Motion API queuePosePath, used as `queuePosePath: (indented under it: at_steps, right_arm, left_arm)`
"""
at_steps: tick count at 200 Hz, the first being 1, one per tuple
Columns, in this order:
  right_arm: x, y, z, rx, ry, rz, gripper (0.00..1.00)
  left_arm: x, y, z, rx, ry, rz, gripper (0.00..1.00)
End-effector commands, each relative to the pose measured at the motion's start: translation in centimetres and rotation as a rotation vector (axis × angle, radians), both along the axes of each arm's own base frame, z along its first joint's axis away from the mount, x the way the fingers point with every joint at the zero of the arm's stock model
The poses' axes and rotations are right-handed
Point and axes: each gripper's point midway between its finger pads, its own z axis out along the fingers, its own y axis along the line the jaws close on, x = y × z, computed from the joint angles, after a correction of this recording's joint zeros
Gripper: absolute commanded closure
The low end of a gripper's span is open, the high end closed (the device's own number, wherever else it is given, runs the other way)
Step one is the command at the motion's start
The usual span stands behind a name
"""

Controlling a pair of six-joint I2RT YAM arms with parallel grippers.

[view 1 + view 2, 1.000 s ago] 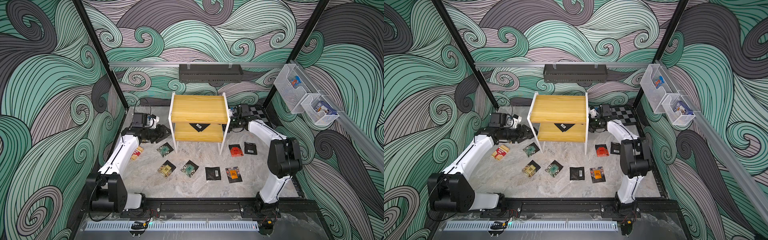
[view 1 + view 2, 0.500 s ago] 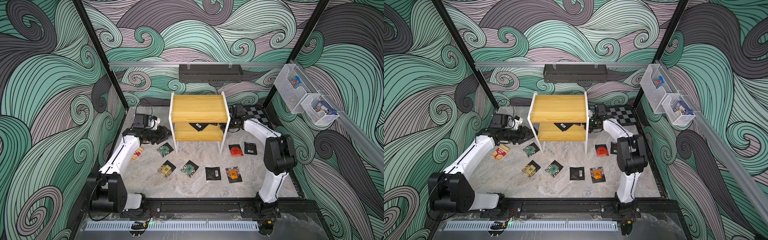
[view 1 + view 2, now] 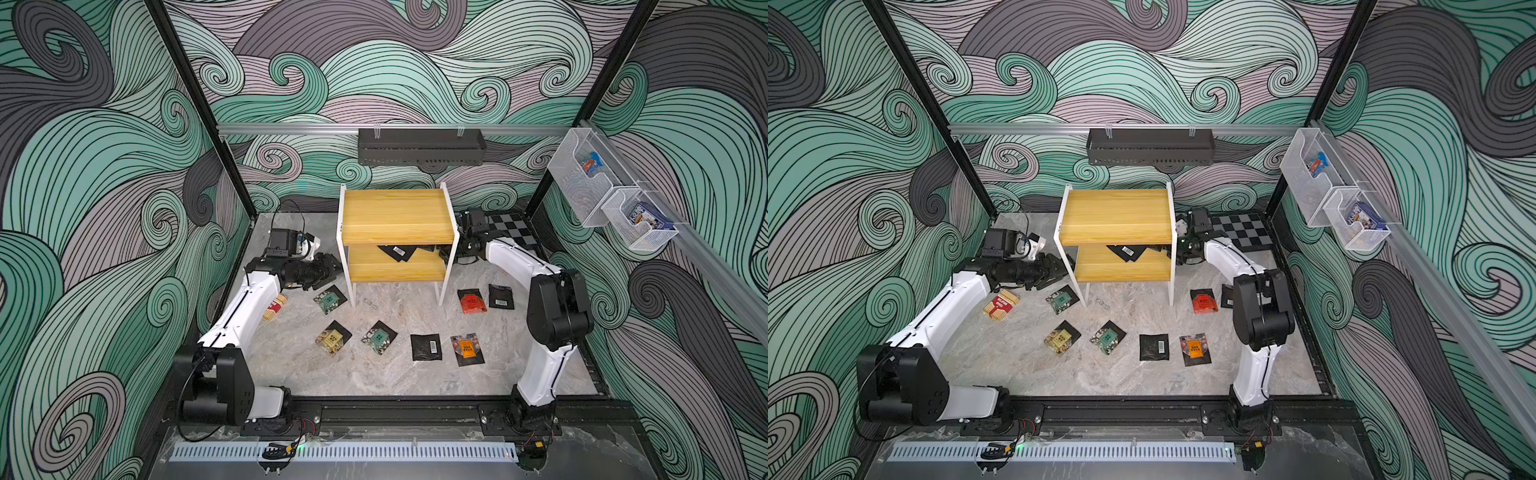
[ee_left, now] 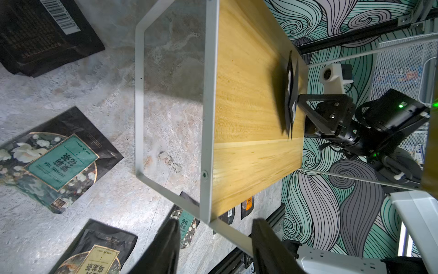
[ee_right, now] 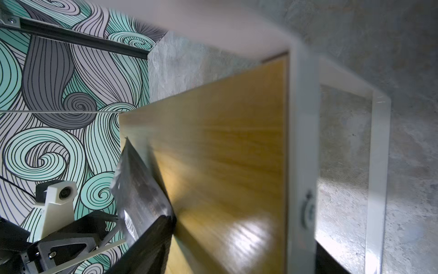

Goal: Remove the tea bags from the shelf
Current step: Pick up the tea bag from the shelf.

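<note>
A marbled grey desk [image 3: 374, 378] is seen from above, inside walls painted with teal and grey swirls. The shelf [image 3: 397, 216], two yellow boards in a thin white frame, stands toward 12 o'clock on the desk. On its lower board, toward the 3 o'clock end, lie overlapping black tea bags [image 3: 398, 252]. One of them shows a white barcode label.

The right end effector [image 3: 441, 253] reaches in between the boards from the shelf's 3 o'clock side, with its tips at the edge of those bags. In the right wrist view a dark shiny sachet [image 5: 139, 189] tilts up off the board against a black finger [image 5: 149, 246]. Whether it is clamped I cannot tell.

The left end effector [image 3: 332, 267] hovers just beside the shelf's 9 o'clock side, well above the desk. It is released: in the left wrist view its fingers [image 4: 166, 244] stand apart, holding nothing.

Seven more sachets lie flat on the desk:
- A teal tea bag [image 3: 329, 298] lies at the shelf's 7 o'clock.
- Toward 6 o'clock runs a loose row: a yellow tea bag [image 3: 333, 341], a second teal tea bag [image 3: 378, 337], a black barcode tea bag [image 3: 425, 347] and an orange tea bag [image 3: 467, 348].
- At 4 o'clock a red tea bag [image 3: 471, 301] lies just beside another black tea bag [image 3: 500, 296].

A red-and-cream striped box [image 3: 1001, 305] lies at 8 o'clock, by the left arm.
</note>
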Motion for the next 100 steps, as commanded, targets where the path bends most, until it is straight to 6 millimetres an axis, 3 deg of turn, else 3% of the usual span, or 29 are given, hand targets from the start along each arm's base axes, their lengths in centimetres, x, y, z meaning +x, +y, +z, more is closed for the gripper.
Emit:
queuePosePath:
  at_steps: [1,100]
  right_arm:
    - [-0.6,-0.6,-2.8,-0.085,0.035,-0.041,0.26]
    - [-2.3,-4.3,0.3,-0.114,-0.05,-0.097,0.26]
  left_arm:
    - [-0.7,-0.5,-0.3,0.0,0.011,-0.027,0.48]
    - [-0.8,-0.2,0.0,0.018,0.0,-0.022,0.48]
